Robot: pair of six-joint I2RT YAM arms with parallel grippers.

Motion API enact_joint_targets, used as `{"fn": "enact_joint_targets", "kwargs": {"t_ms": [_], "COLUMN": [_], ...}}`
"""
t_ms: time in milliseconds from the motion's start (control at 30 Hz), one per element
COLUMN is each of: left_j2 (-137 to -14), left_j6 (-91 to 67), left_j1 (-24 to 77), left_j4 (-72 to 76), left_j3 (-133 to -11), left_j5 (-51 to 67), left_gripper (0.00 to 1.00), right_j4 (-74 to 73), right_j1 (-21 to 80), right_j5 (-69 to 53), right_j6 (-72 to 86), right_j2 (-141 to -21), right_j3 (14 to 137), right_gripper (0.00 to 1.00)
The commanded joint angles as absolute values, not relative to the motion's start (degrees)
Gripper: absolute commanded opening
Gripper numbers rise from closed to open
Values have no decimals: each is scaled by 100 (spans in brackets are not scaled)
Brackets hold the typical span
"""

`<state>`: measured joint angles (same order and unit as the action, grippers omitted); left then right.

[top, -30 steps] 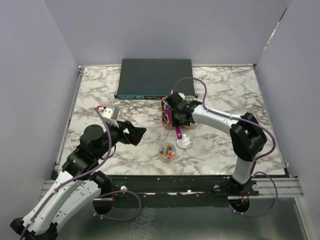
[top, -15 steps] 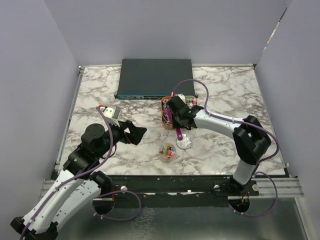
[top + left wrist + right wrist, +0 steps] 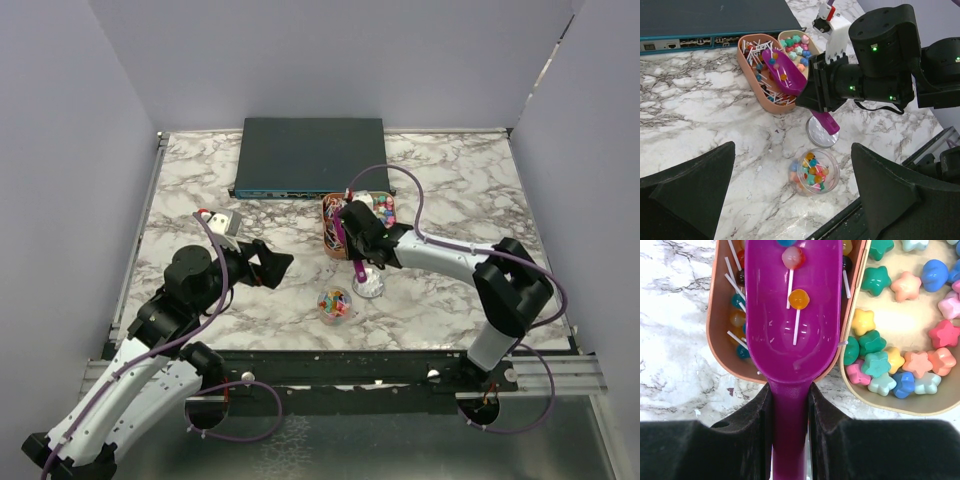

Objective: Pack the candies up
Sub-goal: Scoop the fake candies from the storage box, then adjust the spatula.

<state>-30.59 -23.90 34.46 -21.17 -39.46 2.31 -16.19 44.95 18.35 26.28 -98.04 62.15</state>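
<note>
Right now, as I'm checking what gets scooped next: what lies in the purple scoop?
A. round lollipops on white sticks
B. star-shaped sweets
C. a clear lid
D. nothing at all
A: in the right wrist view the purple scoop, clamped by the right pincer, carries a few round lollipops on white sticks.

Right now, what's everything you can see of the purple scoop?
Glossy magenta plastic scoop: deep rounded bowl, narrow handle. The right arm's fingers clamp the handle just behind the bowl; its end juts out past them. The bowl hangs over the lollipop compartment of the tray, holding a few lollipops. Contact with the tray can't be told.
</note>
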Motion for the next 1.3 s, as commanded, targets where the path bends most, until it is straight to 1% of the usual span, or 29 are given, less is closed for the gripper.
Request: {"fn": "enact_joint_targets", "kwargs": {"t_ms": [0,267,533,833,1100,1267], "left_j2": [-3083,-3150,-3213,-3334,-3391,-3430], "left_j6": [-2305,-2310,-2305,-2308,-2302,-2306], "left_j1": [3388,3349,3340,3321,3305,3292], "left_j4": [-2174,-2168,-2142,-2110,-2037,-2018], "left_j3": [-4016,-4012,-4007,-3998,-3981,-3972], "left_j5": [264,317,356,467,644,700], "left_gripper": [99,99,99,99,99,99], "right_j4": [-1068,-881,-961,-1369,-1915,-2160], "right_j1": [4482,4547,4649,4756,5052,5330], "right_j5": [2275,2302,1928,499,-379,-710], "right_j6": [2409,2145,1575,650,-627,-1464], "right_j2": [-9631,-8958,-8136,-7209,-6684,-6467], "right_j3": [5982,5578,5200,4918,4957,5009], "right_gripper": [1,1,0,1,1,1]}}
